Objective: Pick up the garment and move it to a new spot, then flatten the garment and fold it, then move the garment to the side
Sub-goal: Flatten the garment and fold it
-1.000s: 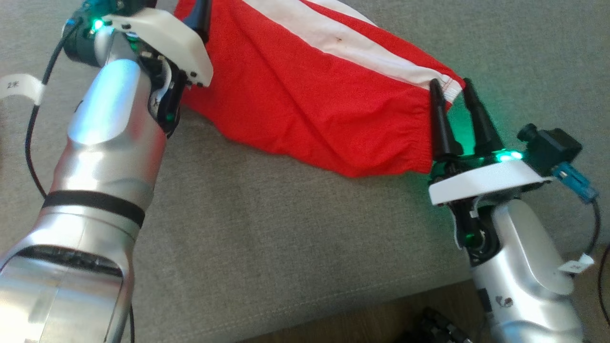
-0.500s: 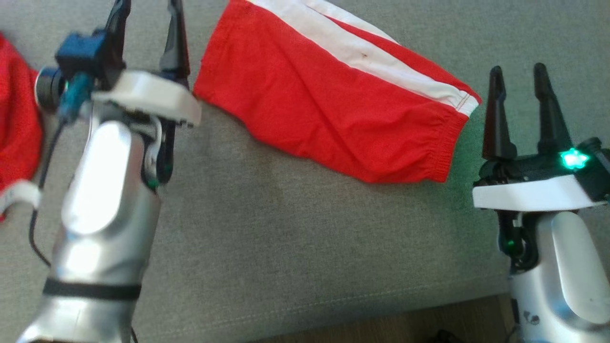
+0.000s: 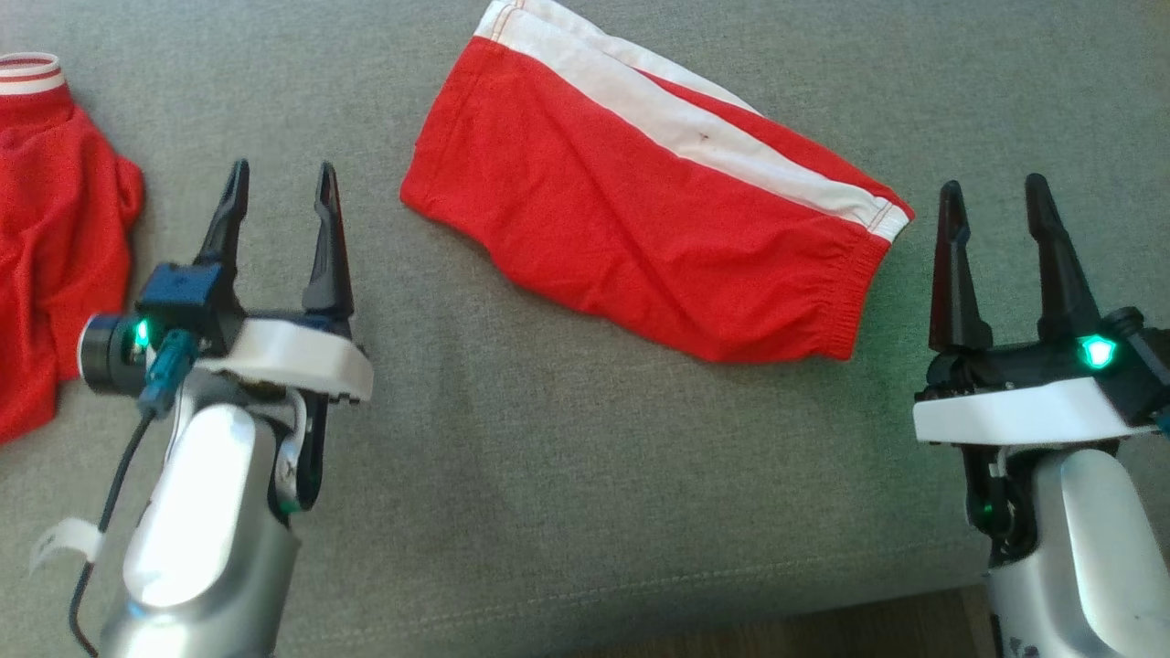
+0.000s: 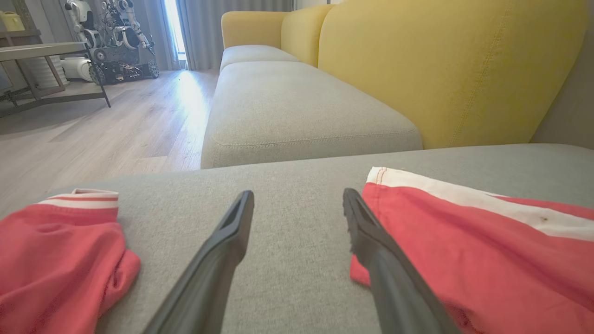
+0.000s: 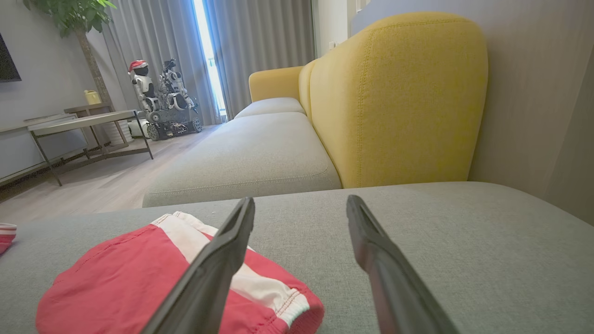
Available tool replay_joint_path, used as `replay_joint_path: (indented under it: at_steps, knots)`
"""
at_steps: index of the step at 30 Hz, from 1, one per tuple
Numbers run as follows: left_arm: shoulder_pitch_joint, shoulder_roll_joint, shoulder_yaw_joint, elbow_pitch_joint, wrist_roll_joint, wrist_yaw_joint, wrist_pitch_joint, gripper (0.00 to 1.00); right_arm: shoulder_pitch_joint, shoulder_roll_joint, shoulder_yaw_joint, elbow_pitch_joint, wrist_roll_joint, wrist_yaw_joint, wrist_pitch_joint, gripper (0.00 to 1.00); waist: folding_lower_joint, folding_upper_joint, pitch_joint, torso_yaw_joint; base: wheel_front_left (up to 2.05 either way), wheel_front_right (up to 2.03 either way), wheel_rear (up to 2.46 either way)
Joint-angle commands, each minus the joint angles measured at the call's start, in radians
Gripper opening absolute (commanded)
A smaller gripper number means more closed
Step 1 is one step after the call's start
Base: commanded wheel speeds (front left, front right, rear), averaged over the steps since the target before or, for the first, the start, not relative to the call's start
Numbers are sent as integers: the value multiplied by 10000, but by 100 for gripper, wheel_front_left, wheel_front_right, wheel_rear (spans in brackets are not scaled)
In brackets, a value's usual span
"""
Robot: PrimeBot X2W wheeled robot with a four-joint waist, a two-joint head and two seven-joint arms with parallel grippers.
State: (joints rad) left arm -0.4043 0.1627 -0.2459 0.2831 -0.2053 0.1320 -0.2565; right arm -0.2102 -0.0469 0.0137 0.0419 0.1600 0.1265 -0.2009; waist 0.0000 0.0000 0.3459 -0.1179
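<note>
The garment, red shorts with a white side stripe, lies folded and flat on the grey cushion in the head view. My left gripper stands open just left of the garment's left edge, apart from it, with nothing between its fingers. To the right of the elastic waistband end is my right gripper, also open and empty. In the left wrist view the garment lies to the right of my open left gripper. In the right wrist view the garment lies left of my open right gripper.
Another red garment with a striped collar lies crumpled at the far left of the cushion. The cushion's front edge and wood floor run along the bottom. A yellow sofa back, a low table and another robot stand beyond.
Both grippers have drawn back from the garment's two ends and now stand clear of it. The head view has shifted, bringing the other red garment in at the left.
</note>
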Motion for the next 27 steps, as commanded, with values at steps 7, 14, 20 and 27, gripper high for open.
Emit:
replay_joint_path:
  at_steps: [7, 14, 20, 27]
  knots:
    - [-4, 355, 291, -437, -101, 22, 26, 100, 95, -34, 74, -288, 85, 42, 90, 100, 0, 0, -71, 78, 0, 0, 0]
    - [-56, 414, 216, -409, -138, 11, 79, 100, 80, -34, 88, -276, 152, 42, 128, 100, 0, 0, -82, 65, 0, 0, 0]
    - [-200, 457, 172, -392, -198, -6, 88, 100, 22, -33, 94, -261, 232, 42, 149, 100, 0, 0, 5, 66, 0, 0, 0]
    - [-1315, 446, -314, -7, -255, -735, 362, 100, -221, -33, 170, -310, 270, 42, 239, 100, 0, 0, 328, 1, 0, 0, 0]
